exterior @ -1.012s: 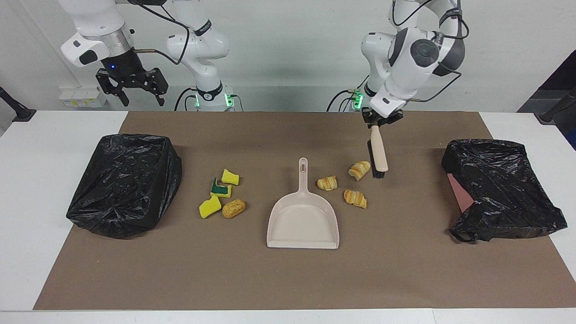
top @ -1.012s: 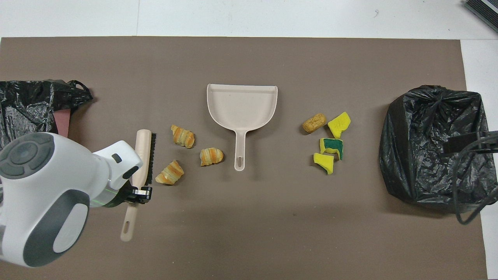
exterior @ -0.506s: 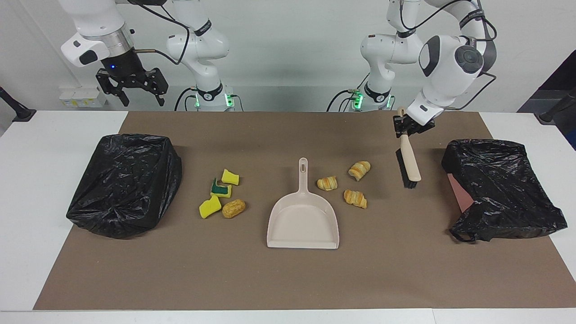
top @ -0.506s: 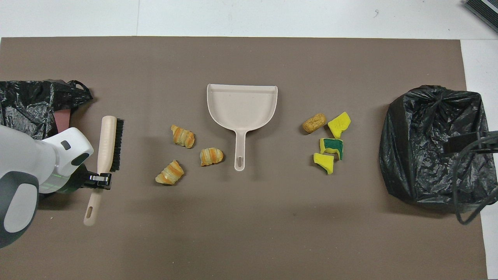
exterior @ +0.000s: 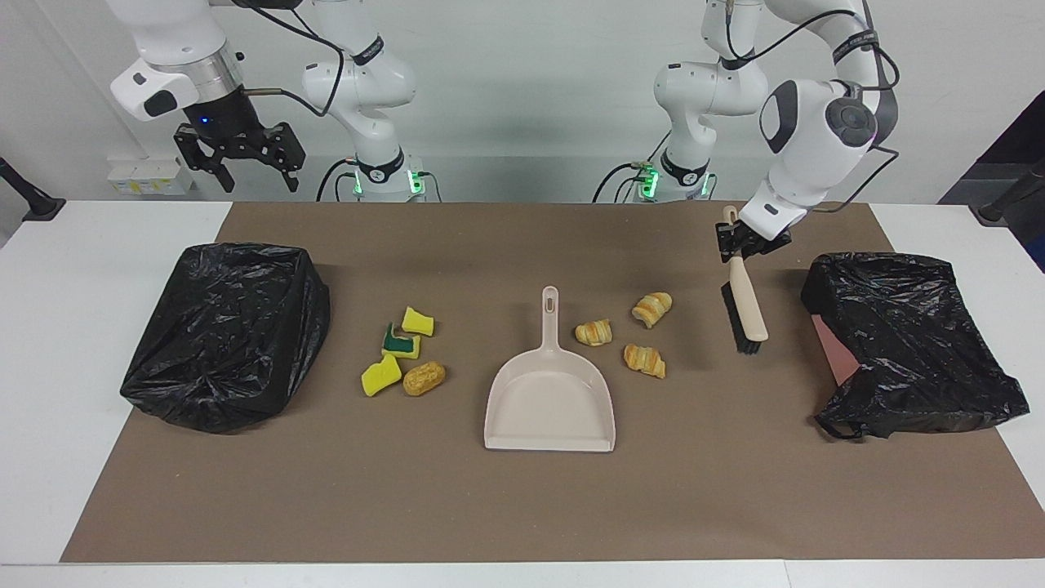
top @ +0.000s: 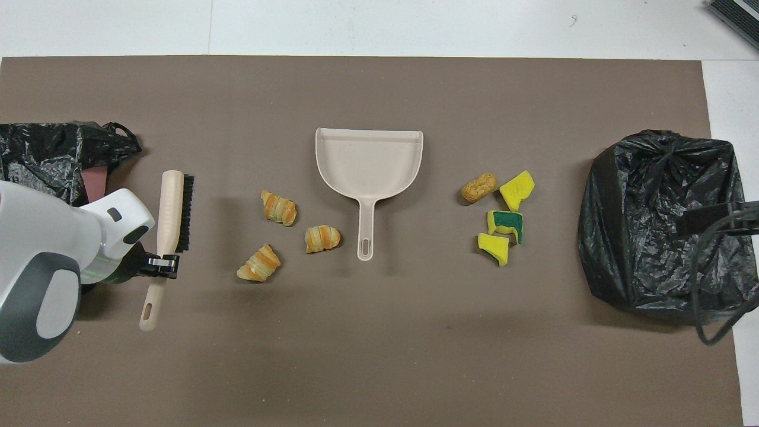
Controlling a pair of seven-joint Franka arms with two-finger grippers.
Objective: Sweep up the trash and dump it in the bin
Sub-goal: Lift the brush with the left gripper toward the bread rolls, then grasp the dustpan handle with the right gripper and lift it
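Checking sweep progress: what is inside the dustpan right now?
Nothing: the dustpan shows only its bare beige floor. The three pastries and the sponge pieces lie on the mat beside it. No part of the pan is covered.

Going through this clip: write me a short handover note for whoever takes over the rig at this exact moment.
Left gripper: shut on the beige brush, over the brown mat between the three golden croissant-like pastries and the bin nearest them, a black-bagged bin.
Right gripper: open, waiting raised at its end.
Beige plastic dustpan: mid-mat, empty. Yellow sponge pieces and brown bread roll lie beside it.
Done: brush picked up. Left: sweep everything, dump.
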